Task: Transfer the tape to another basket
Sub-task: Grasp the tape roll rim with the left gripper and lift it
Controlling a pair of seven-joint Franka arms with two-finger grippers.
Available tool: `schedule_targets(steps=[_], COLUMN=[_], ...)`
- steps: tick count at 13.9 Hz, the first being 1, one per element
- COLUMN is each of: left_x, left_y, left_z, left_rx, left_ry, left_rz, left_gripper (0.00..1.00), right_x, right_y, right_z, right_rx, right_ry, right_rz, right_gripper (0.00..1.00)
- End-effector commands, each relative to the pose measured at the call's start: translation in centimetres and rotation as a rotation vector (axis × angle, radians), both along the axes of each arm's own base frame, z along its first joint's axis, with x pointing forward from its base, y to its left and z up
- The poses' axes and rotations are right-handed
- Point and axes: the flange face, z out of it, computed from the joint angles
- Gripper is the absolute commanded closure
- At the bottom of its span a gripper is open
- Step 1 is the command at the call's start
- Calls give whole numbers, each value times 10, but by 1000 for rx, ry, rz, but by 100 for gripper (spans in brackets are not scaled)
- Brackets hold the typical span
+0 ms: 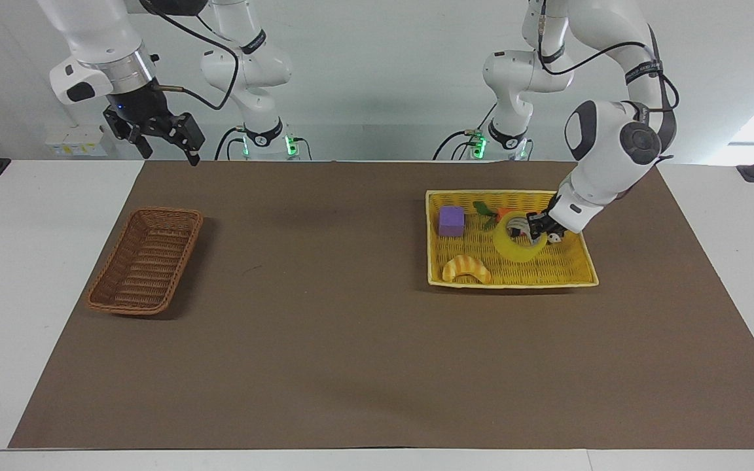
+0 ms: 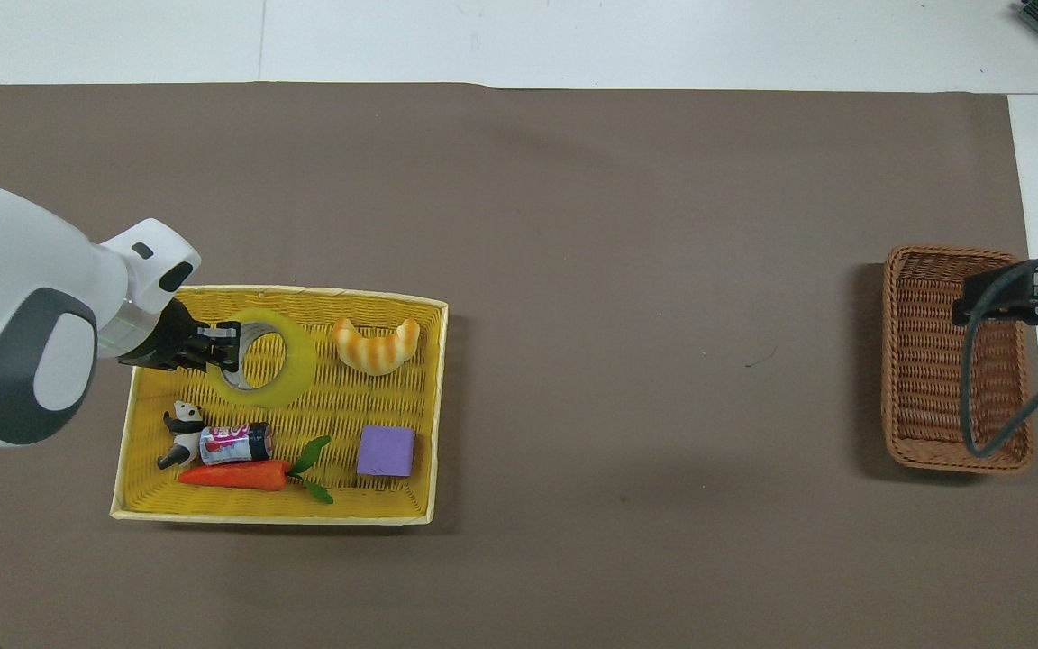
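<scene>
Left end effector [image 1: 537, 229] pinches our tape [image 1: 516, 243] by its wall over the yellow basket [image 1: 580, 278], so we can carry it; right end effector [image 1: 164, 140] waits, open.

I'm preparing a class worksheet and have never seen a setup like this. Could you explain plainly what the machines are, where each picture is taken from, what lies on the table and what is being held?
Two white robot arms work at a table. One picture faces them from across it; the other looks down from above their end.

The left gripper is shut on the tape, a yellow roll lifted over the yellow basket. That basket also holds a croissant toy, a purple block, a carrot, a small can and a panda figure.

The right gripper waits, raised and open. The brown wicker basket sits at its end of the table.
</scene>
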Motion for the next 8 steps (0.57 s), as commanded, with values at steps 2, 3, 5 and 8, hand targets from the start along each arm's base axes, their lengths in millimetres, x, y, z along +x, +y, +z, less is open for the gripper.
schedule_targets(steps=[2, 3, 5, 8], left_x=[19, 21, 23, 19], left_y=[-1, -6, -17, -52], left_z=[19, 26, 38, 46], left_rx=[-108, -138, -214, -266], left_ry=[38, 27, 20, 48], left_rz=[74, 81, 113, 172], left_gripper=[100, 100, 100, 100], right_x=[-2, -2, -3, -2], right_y=[-1, -1, -2, -1], right_z=[0, 0, 1, 0], right_rx=[22, 22, 22, 22], right_ry=[-15, -15, -17, -15], right_rz=[-14, -14, -14, -14], right_gripper=[0, 0, 0, 0])
